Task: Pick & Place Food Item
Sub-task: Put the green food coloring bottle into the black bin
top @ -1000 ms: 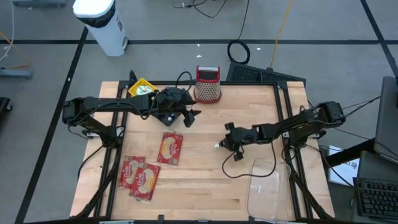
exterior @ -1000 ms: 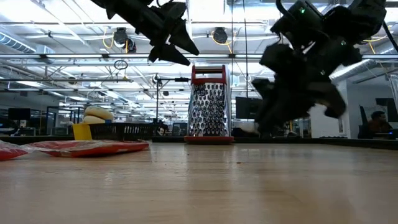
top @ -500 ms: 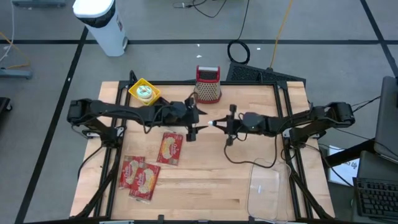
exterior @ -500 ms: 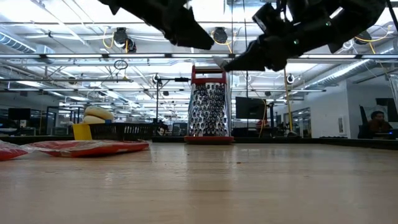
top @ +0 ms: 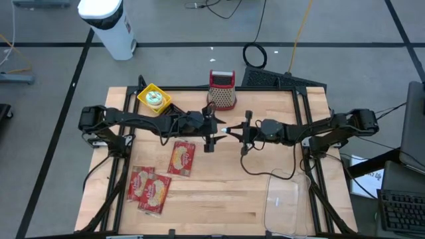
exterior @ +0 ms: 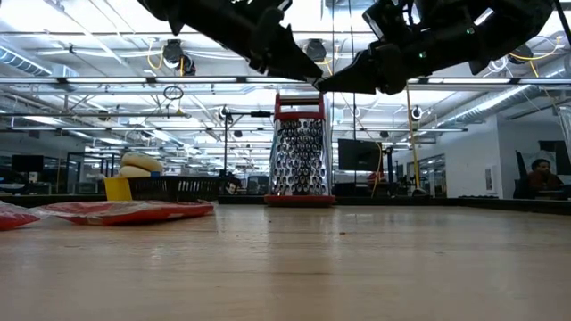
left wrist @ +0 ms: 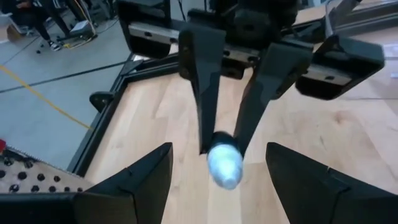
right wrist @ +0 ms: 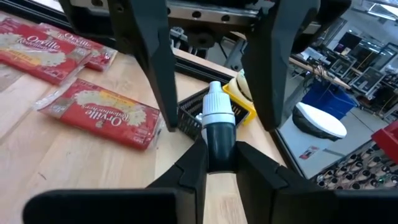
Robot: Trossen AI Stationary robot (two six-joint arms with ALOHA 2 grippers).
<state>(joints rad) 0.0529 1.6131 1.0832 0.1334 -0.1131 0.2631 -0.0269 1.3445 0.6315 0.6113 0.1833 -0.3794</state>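
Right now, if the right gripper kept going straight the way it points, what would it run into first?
Most likely the left gripper. The right gripper, shut on a small white-tipped object, faces it head-on above the table, with the tip already near its open jaws.

- Grater (top: 222, 90) upright at the desk's (top: 219, 192) far edge, centre.
- Small bin (top: 153, 98) at far left, left of grater.
- Three packets: one (top: 181, 158) mid-left, two (top: 149, 188) side by side nearer the front-left corner.
- Clear tray (top: 287, 201) at front right.
- Left end effector (top: 214, 130) and right end effector (top: 234, 131) meet tip to tip above desk centre, bottle (right wrist: 217, 124) between them.
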